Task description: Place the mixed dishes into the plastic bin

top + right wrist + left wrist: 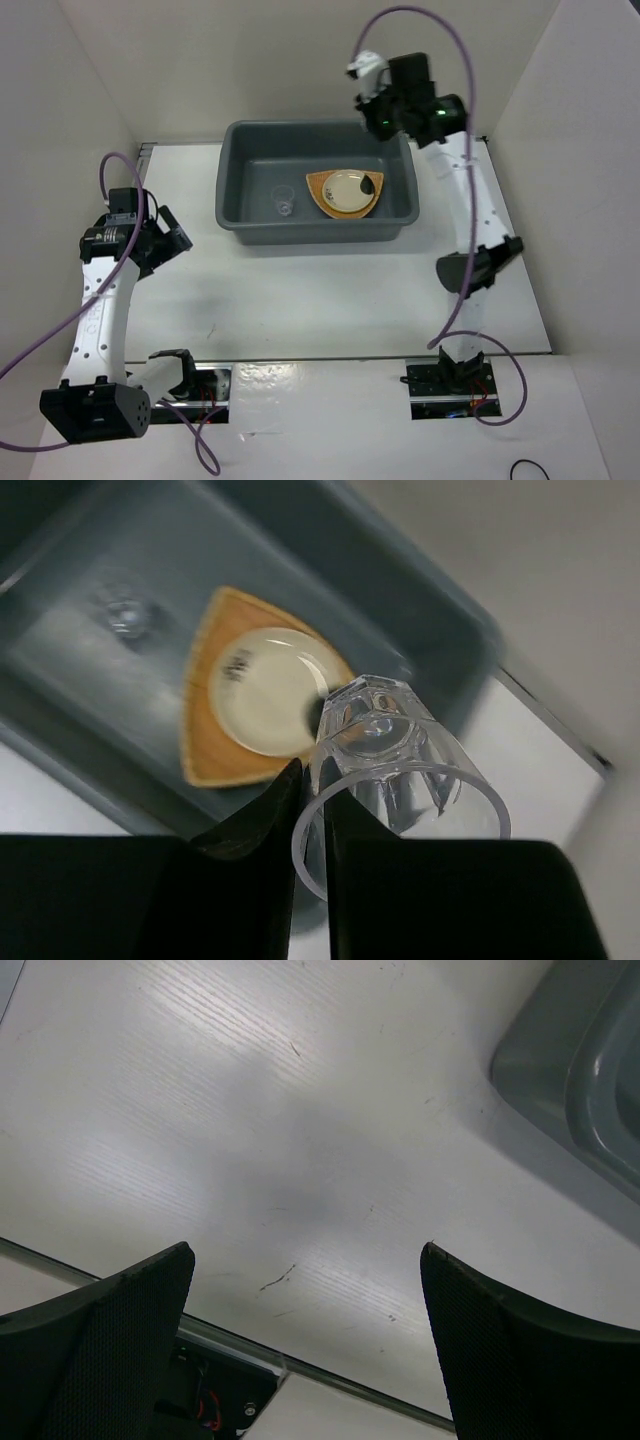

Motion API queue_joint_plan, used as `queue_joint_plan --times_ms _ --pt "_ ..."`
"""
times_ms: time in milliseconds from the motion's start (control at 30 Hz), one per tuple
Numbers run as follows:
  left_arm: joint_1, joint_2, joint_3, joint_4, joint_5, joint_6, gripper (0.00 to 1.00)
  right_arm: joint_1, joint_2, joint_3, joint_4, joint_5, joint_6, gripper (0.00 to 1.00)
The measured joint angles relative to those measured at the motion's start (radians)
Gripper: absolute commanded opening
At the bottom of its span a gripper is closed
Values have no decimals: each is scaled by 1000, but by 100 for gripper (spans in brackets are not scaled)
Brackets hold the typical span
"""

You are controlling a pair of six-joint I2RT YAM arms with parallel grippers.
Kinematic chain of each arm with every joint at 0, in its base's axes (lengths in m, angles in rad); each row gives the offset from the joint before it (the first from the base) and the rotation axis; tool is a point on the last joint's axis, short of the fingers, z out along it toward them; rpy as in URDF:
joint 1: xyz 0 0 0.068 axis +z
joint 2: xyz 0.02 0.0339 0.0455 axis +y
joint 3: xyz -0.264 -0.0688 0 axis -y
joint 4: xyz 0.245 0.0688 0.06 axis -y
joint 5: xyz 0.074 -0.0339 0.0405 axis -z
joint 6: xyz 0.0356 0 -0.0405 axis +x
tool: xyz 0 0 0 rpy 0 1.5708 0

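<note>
The grey-blue plastic bin (232, 180) stands at the table's far middle. In it lies the orange-brown woven plate (320, 197) with the cream saucer (349, 190) on top, and a clear cup (284, 206) to their left. My right gripper (372, 88) hangs above the bin's far right corner, shut on the rim of a second clear cup (400, 770). The right wrist view shows the woven plate (203, 742), the saucer (262, 692) and the bin (400, 590) below. My left gripper (305, 1260) is open and empty over bare table left of the bin. The lime-green plate is out of view.
White walls close in the table on the left, back and right. The bin's near corner (560, 1070) shows in the left wrist view. The table's metal front edge (330, 1375) and the arm bases (440, 380) lie at the near side.
</note>
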Motion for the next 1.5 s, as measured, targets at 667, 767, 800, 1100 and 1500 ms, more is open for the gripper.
queue_joint_plan --times_ms 667,767,800,1100,1500 --pt "31 15 -4 2 2 0 100 373 682 308 -206 -169 -72 3" --pt "31 15 -5 2 2 0 100 378 713 352 -205 -174 -80 6" --pt "31 15 -5 2 2 0 100 380 725 367 -206 -175 -85 10" --pt "31 13 -5 4 2 0 100 414 819 398 -201 -179 -106 19" --pt "31 13 -5 5 2 0 100 413 783 420 -196 -140 -98 86"
